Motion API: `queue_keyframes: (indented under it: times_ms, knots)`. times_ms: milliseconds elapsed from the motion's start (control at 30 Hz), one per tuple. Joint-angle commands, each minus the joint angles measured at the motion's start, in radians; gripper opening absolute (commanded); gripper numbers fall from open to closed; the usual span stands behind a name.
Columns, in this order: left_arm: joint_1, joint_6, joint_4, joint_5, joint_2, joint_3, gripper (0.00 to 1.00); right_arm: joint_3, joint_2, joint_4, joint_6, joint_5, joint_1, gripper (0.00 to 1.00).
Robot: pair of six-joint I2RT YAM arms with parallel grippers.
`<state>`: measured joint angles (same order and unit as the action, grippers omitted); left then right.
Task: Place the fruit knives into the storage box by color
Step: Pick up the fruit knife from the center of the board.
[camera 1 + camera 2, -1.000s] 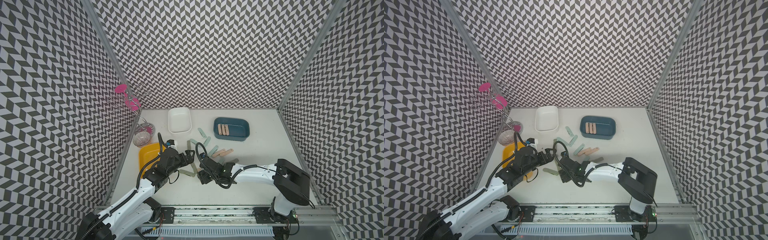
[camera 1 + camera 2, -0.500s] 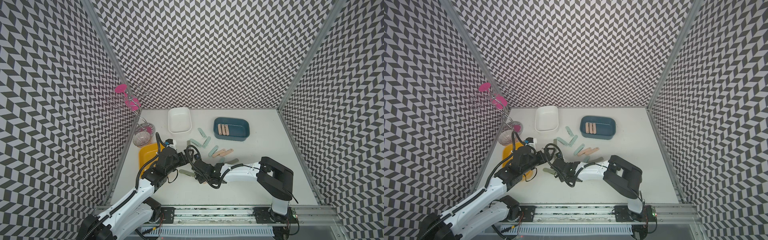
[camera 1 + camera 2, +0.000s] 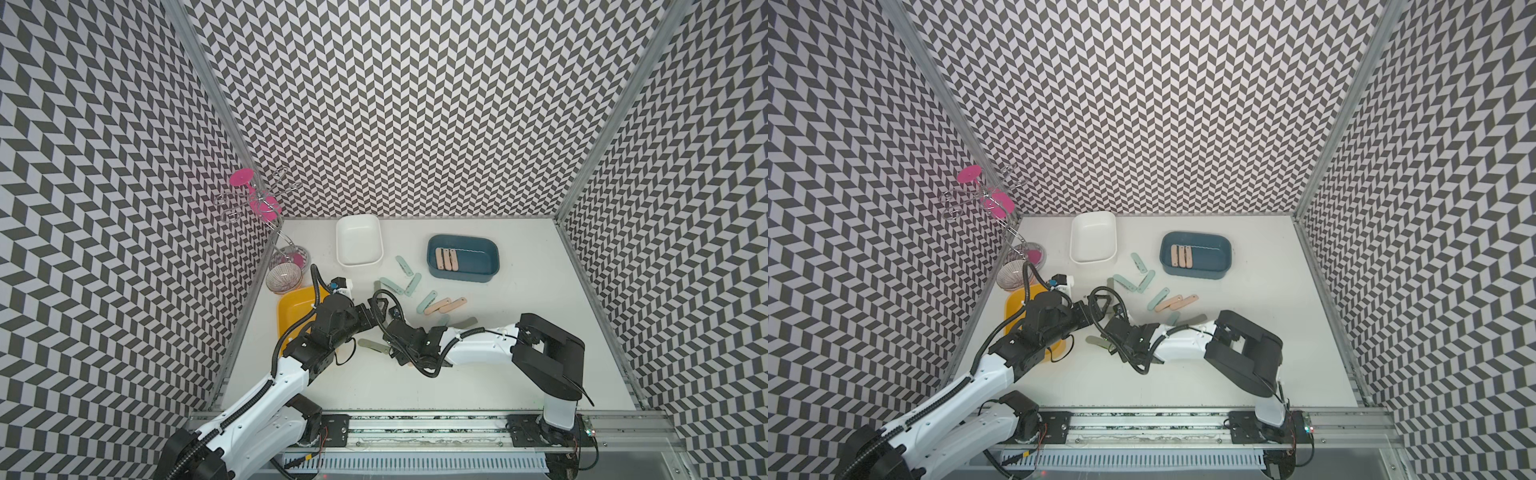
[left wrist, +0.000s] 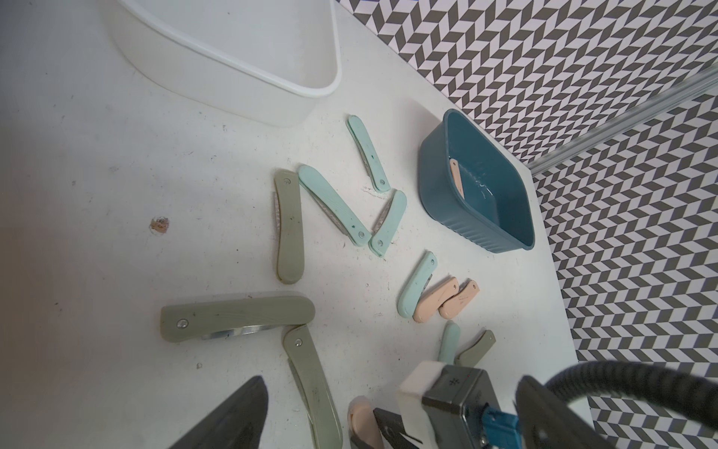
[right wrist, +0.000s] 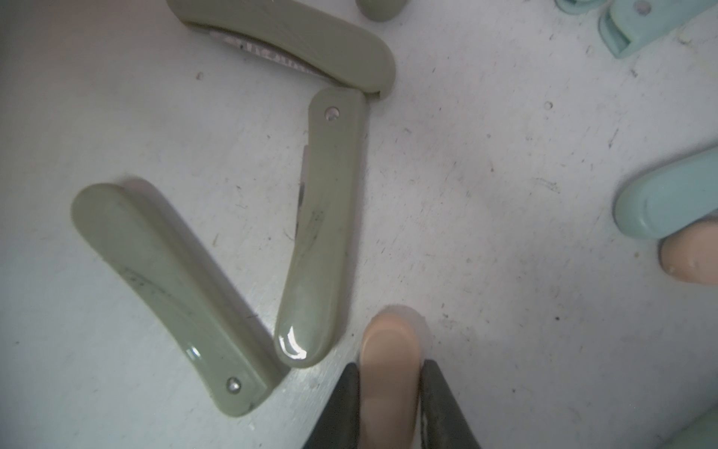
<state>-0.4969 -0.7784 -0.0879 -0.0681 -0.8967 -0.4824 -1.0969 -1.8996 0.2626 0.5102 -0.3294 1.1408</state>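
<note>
My right gripper (image 5: 389,383) is shut on a peach-pink fruit knife (image 5: 389,350) that lies on the white table. In both top views this gripper (image 3: 399,353) is low at the front centre. Three olive knives (image 5: 322,233) lie just beside it. My left gripper (image 3: 370,320) hovers open close by, its fingers (image 4: 233,420) wide apart with nothing between them. Mint knives (image 3: 405,266) and two peach knives (image 3: 444,306) are scattered mid-table. The blue storage box (image 3: 490,259) holds three peach knives (image 3: 446,258). The white box (image 3: 358,245) is empty.
A yellow box (image 3: 291,316) sits at the left, partly under my left arm. A wire basket (image 3: 284,278) and a wire rack with pink discs (image 3: 257,199) stand in the back left corner. Patterned walls close in three sides.
My right gripper has moved down and closed its jaws onto the peach-pink knife. The left arm has shifted only slightly and stays open.
</note>
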Motion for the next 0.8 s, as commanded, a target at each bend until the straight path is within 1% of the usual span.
queue_keyframes:
  times_ms: [0,367,567,767]
  knots:
    - [0.004,0.012,0.043,-0.015,-0.023,-0.042,1.0,0.011,0.016,0.052,0.02,-0.027,-0.017,0.24]
    - [0.004,0.037,0.101,-0.071,-0.175,-0.145,1.0,0.054,0.197,0.04,0.02,0.003,-0.132,0.22]
    - [0.004,0.049,0.126,-0.102,-0.259,-0.211,1.0,0.04,0.306,0.041,-0.008,0.041,-0.237,0.21]
    - [0.002,0.075,0.119,-0.131,-0.344,-0.306,1.0,-0.035,0.371,0.063,-0.05,0.076,-0.365,0.21]
